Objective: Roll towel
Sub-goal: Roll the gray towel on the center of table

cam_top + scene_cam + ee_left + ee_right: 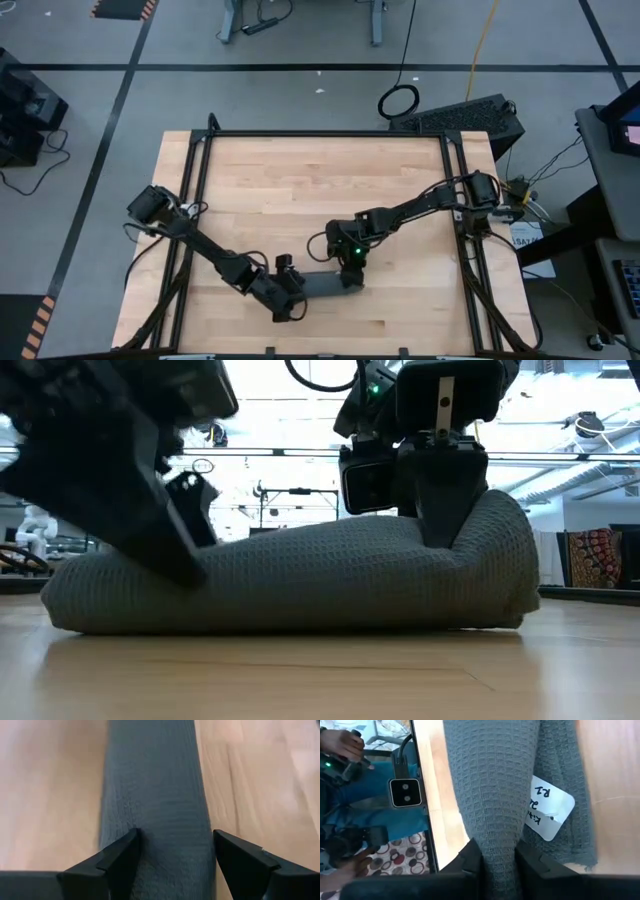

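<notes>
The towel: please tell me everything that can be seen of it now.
The towel is dark grey cloth with a waffle weave, rolled into a long bundle lying flat on the wooden table, near its front edge. A small white tag with handwriting shows at one end. The right tool pinches a fold at that end, lifting it slightly. The left tool straddles the other end, fingers wide.

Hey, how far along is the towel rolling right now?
Mostly done: the towel already lies as a roll on the table. In hand: the right gripper pinches a fold at the end with the white tag, while the left gripper straddles the other end, open. Left: tucking in that loose tag end and letting go.
</notes>
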Motion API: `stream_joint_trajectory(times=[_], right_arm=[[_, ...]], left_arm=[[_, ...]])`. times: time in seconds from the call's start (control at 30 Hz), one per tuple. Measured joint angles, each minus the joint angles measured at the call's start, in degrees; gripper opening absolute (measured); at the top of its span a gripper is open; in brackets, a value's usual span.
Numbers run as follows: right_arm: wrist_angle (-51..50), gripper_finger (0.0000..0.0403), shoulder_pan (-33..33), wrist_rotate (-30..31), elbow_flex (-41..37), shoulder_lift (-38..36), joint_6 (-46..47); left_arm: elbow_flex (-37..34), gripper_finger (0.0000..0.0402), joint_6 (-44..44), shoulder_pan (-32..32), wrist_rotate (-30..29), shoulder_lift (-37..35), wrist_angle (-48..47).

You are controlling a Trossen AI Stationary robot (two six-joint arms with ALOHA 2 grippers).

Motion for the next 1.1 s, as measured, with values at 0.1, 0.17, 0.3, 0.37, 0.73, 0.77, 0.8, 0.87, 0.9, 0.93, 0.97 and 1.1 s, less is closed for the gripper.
stream_joint_trajectory(times=[0.1, 0.17, 0.3, 0.37, 0.73, 0.77, 0.8, 0.87, 0.9, 0.93, 0.97, 1.1], right_arm=[[0.02, 0.0063, -0.01, -0.13, -0.14, -0.02, -0.05], [0.00, 0.0074, -0.12, -0.11, -0.18, -0.02, -0.32], [-0.26, 0.0109, -0.19, -0.13, -0.18, -0.14, -0.26], [-1.21, 0.0133, -0.19, -0.09, -0.20, -0.69, -0.74], [-14.55, 0.0205, 2.18, 11.38, -0.20, -14.41, -6.51], [-14.39, 0.0200, 3.09, 13.60, -0.20, -16.09, -5.92], [-13.84, 0.0194, 4.07, 15.97, -0.20, -17.48, -5.41], [-11.14, 0.0174, 6.49, 20.50, -0.17, -19.73, -4.86], [-10.60, 0.0162, 7.80, 22.50, -0.16, -20.35, -4.70], [-10.11, 0.0147, 8.91, 24.29, -0.16, -20.50, -4.47], [-9.55, 0.0132, 10.06, 26.59, -0.16, -20.43, -4.19], [-7.57, 0.0062, 12.20, 32.98, -0.19, -18.38, -3.13]], left_arm=[[0.01, 0.0246, 0.02, 0.51, 1.87, 1.12, 0.47], [0.05, 0.0228, 0.02, 0.76, 1.98, 1.19, 0.37], [0.05, 0.0167, -0.13, 1.75, 3.11, 1.22, 0.17], [0.05, 0.0136, -0.18, 2.36, 4.84, 1.22, 0.15], [-0.04, 0.0057, -2.27, 10.40, 21.00, -2.17, -0.57], [-0.04, 0.0056, -3.20, 11.32, 22.70, -2.73, -0.60], [-0.04, 0.0055, -4.43, 12.40, 24.32, -3.20, -0.90], [-0.04, 0.0054, -6.22, 14.54, 28.11, -3.48, -0.89], [-0.04, 0.0054, -6.62, 15.53, 30.27, -3.48, -0.90], [-0.06, 0.0054, -6.45, 16.42, 32.57, -3.46, -1.08], [-0.06, 0.0054, -6.08, 17.06, 34.02, -3.46, -1.14], [-0.06, 0.0054, -3.02, 18.17, 35.22, -3.23, -1.30]])
